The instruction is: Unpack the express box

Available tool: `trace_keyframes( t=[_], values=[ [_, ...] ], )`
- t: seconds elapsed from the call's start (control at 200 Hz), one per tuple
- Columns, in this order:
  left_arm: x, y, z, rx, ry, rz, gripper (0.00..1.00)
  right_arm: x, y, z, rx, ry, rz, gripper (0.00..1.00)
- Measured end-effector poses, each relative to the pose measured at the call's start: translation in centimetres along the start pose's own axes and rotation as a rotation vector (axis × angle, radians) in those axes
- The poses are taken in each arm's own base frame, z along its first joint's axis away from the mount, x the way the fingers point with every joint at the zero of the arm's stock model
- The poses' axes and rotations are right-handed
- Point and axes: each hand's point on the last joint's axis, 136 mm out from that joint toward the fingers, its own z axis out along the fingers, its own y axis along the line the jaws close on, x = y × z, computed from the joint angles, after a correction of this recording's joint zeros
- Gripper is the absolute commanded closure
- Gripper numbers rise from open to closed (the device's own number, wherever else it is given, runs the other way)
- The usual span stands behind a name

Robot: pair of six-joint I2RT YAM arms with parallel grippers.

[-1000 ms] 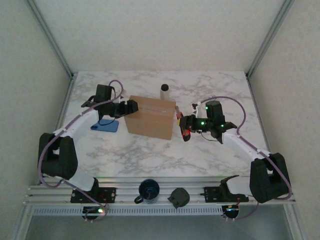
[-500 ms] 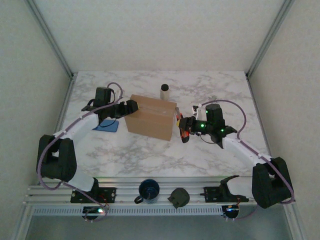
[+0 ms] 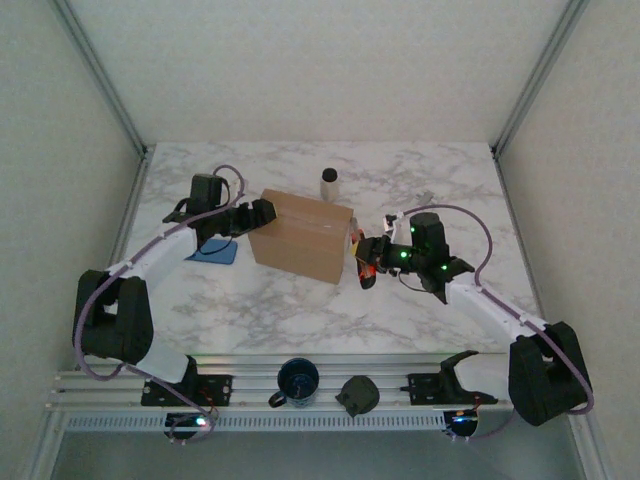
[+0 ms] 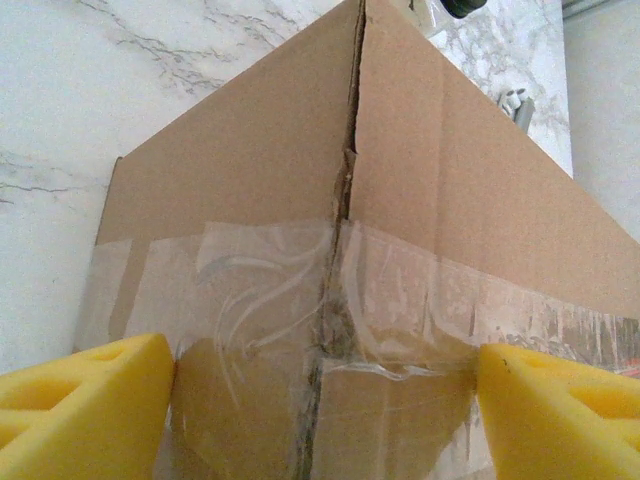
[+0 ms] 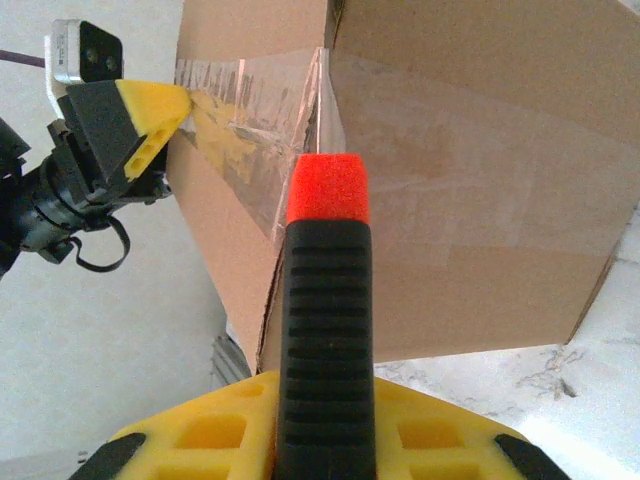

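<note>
At the far left a flat blue item [image 3: 212, 252] lies on the marble table [image 3: 300, 320] under the left arm, clear of the work. Next comes the left gripper [image 3: 264, 212], set at the left end of the express box [image 3: 300, 238], which sits a little askew near the middle of the table with its flaps down. Its jaws stand wide and sit around the box's taped end. In the left wrist view its yellow pads [image 4: 90, 390] flank the clear tape [image 4: 400, 290] where it folds over the centre seam [image 4: 345, 200], though I cannot tell whether they press on the cardboard. The step in hand looks like slitting that tape. It goes best if this gripper bears firmly against the end wall, since a light carton will likely slide under a blade. At the box's right end the right gripper [image 3: 368, 262] is closed tight on a knife [image 5: 326, 330] with a ribbed black handle. The knife's red tip [image 5: 328, 188] points at the taped corner, near it but not clearly touching. The cut should enter at the seam rather than the cardboard beside it, run shallow so the contents are not scored, follow the box's skew, and end short of the left pads, because the stroke runs toward them.
</note>
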Motion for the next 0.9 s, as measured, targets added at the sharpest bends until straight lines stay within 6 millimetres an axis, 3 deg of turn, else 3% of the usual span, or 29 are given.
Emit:
trace_keyframes(
  t=[0.631,0.901],
  values=[
    [-0.4,0.3,0.1,-0.016,-0.028,-0.005,0.23,1.5,0.3,-0.1,-0.003,-0.011,0.033,1.0],
    [-0.5,0.6,0.0,-0.035,-0.052,-0.019,0.23,-1.0,0.2,1.8,0.039,-0.016,-0.019,1.0]
  ],
)
